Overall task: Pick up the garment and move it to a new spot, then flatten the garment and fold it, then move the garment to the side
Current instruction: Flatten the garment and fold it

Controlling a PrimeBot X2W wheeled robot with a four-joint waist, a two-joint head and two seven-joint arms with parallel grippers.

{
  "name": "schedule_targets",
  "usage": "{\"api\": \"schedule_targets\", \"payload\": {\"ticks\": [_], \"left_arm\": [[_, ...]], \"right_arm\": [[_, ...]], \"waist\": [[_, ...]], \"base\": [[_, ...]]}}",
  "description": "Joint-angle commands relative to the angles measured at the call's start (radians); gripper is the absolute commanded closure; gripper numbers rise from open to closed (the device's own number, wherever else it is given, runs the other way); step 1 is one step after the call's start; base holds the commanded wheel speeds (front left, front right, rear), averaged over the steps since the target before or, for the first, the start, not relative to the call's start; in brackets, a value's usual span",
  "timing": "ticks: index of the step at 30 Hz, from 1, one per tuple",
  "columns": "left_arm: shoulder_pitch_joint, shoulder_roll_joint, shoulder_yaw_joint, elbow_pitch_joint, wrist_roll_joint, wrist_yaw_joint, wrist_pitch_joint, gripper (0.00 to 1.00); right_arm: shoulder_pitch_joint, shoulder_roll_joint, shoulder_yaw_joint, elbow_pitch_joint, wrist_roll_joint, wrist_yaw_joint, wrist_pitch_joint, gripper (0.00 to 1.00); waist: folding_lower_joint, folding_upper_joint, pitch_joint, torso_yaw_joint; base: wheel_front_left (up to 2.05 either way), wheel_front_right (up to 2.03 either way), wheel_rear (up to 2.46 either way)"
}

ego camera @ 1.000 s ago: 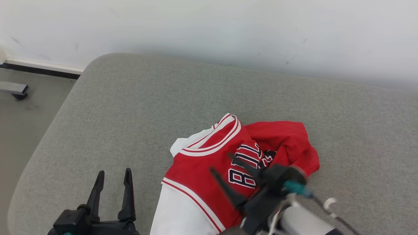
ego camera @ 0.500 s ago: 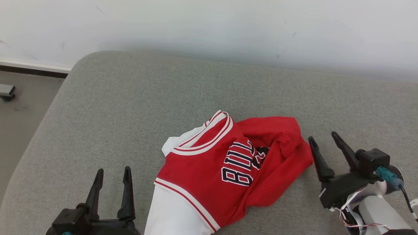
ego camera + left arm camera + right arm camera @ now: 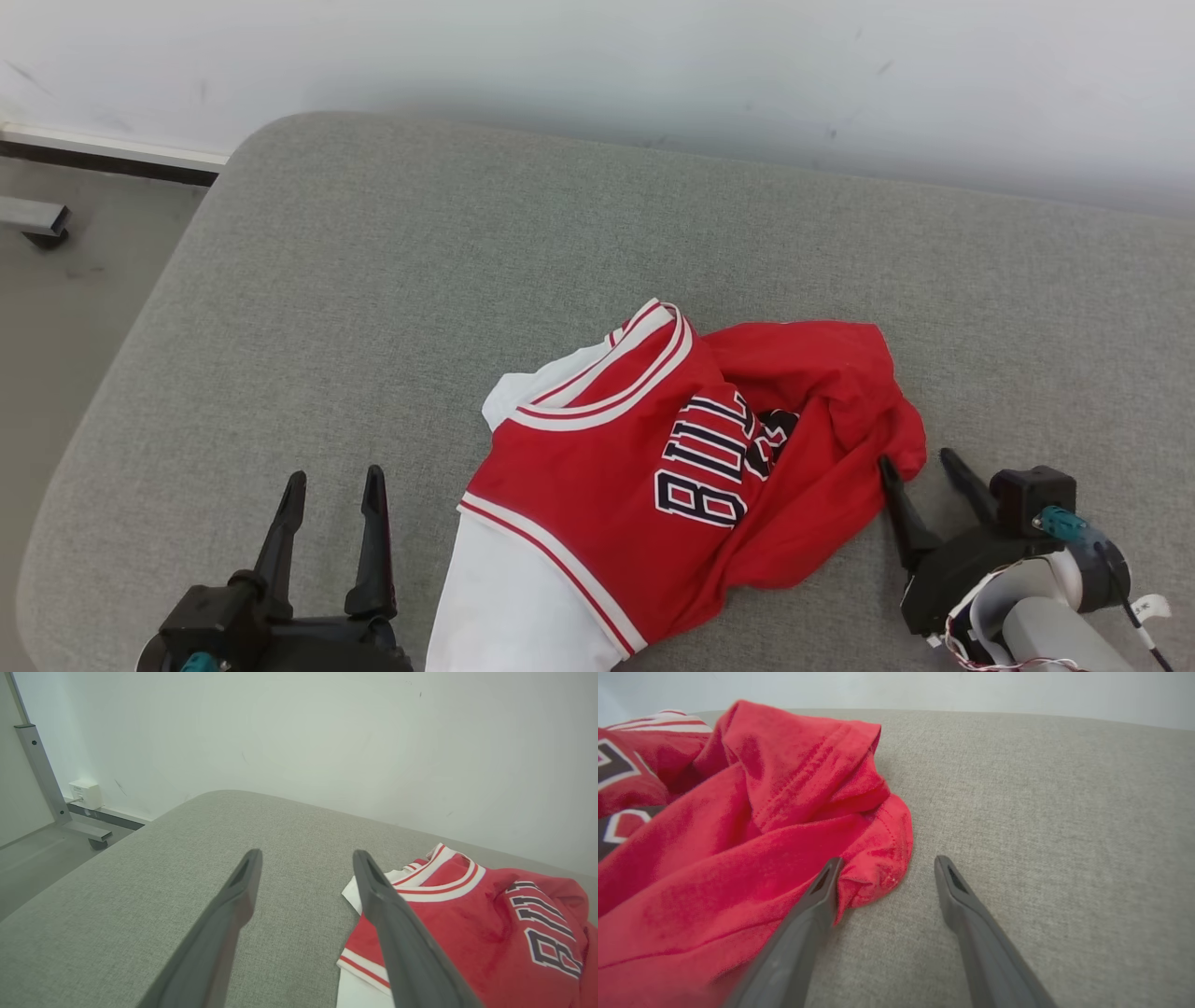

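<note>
From my remote station: a red basketball jersey (image 3: 672, 467) with white trim and a white panel lies crumpled on a grey cushion (image 3: 448, 261), at about 5 o'clock from the cushion's centre in the head view. Its striped collar points to 12 o'clock and its white part runs off the frame at 6 o'clock. My left claw (image 3: 335, 474) hangs at 7 o'clock of the frame, fingers spread and holding nothing, just beside the jersey's 9 o'clock edge but apart from it. My right claw (image 3: 916, 457) sits at the jersey's 4 o'clock corner, also spread wide. In the right wrist view one finger rests against the bunched red hem and the other stands over bare cushion. A white wall (image 3: 597, 56) runs behind at 12 o'clock, and a metal frame foot (image 3: 37, 224) stands on the floor at 10 o'clock.
</note>
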Motion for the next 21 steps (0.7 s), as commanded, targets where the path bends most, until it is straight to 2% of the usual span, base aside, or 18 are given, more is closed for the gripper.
{"api": "schedule_targets", "payload": {"ticks": [1, 2, 5, 9, 14, 21], "left_arm": [[-0.012, 0.001, 0.000, 0.003, -0.007, 0.005, 0.000, 0.00], [-0.012, 0.001, -0.001, 0.004, -0.007, 0.006, 0.000, 0.00], [-0.008, 0.001, 0.004, 0.004, -0.007, 0.007, 0.000, 0.00], [0.004, 0.001, 0.013, 0.001, -0.002, 0.004, 0.000, 0.00], [0.011, 0.001, 0.016, 0.003, -0.001, 0.007, 0.000, 0.00], [0.018, 0.001, 0.020, 0.015, -0.004, -0.002, 0.000, 0.00]], "right_arm": [[-0.013, 0.013, 0.007, 0.036, 0.018, -0.003, -0.005, 0.29], [-0.019, 0.018, 0.012, 0.049, 0.023, -0.003, -0.005, 1.00], [-0.034, 0.030, 0.022, 0.052, 0.033, -0.003, -0.003, 1.00], [-0.044, 0.015, 0.008, 0.025, 0.036, -0.003, -0.003, 1.00], [-0.013, -0.021, -0.058, -0.061, 0.034, -0.003, -0.003, 1.00], [0.120, -0.066, -0.183, -0.223, 0.031, -0.003, -0.003, 1.00]], "waist": [[-0.0001, -0.0001, 0.000, 0.002], [-0.0001, -0.0001, -0.002, 0.002], [-0.0001, -0.0001, -0.007, -0.002], [-0.0001, -0.0001, -0.011, -0.019], [-0.0001, -0.0001, -0.020, -0.052], [-0.0001, -0.0001, -0.037, -0.102]], "base": [[0.00, 0.00, 0.00], [0.00, 0.00, 0.00], [0.00, 0.00, 0.00], [0.00, 0.00, 0.00], [0.00, 0.00, 0.00], [0.00, 0.00, 0.00]]}}
